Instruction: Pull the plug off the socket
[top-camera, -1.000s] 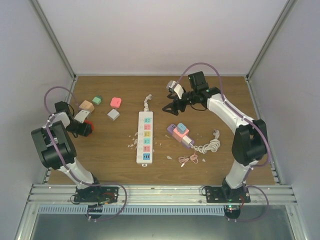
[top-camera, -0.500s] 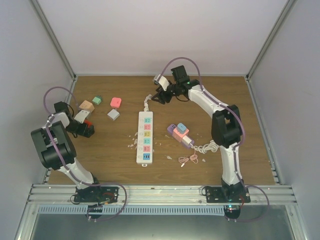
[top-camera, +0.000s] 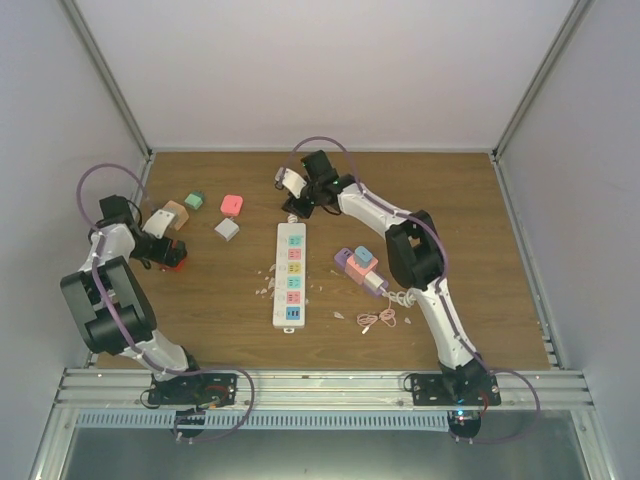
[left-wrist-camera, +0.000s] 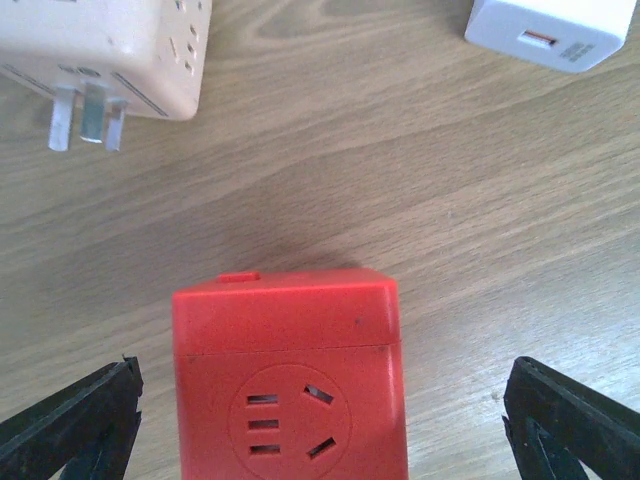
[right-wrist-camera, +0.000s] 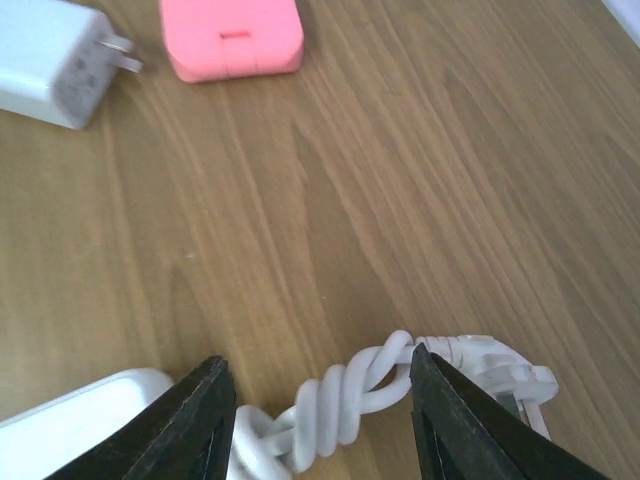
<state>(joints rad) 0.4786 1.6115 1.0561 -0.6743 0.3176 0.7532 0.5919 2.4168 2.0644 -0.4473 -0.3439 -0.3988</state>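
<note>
A white power strip (top-camera: 290, 262) lies in the middle of the table, its coiled white cord (top-camera: 294, 207) at the far end. My right gripper (top-camera: 303, 204) is open and hangs over that cord; in the right wrist view the twisted cord (right-wrist-camera: 360, 400) lies between the two black fingertips (right-wrist-camera: 205, 425) and touches neither. My left gripper (top-camera: 166, 256) is open at the far left, its jaws on either side of a red socket cube (left-wrist-camera: 290, 390) without touching it. A purple adapter stack (top-camera: 358, 266) with pink and blue parts lies right of the strip.
A pink cube (top-camera: 232, 205), a white charger (top-camera: 227, 229), a beige adapter (top-camera: 175, 212) and a green cube (top-camera: 194, 200) lie at the back left. A white cable coil (top-camera: 420, 292) and a small pink cable (top-camera: 378, 320) lie at the right. Walls enclose the table.
My right arm has swung left from the back right and stretched out low over the strip's cord. My left gripper has shifted slightly by the red cube.
</note>
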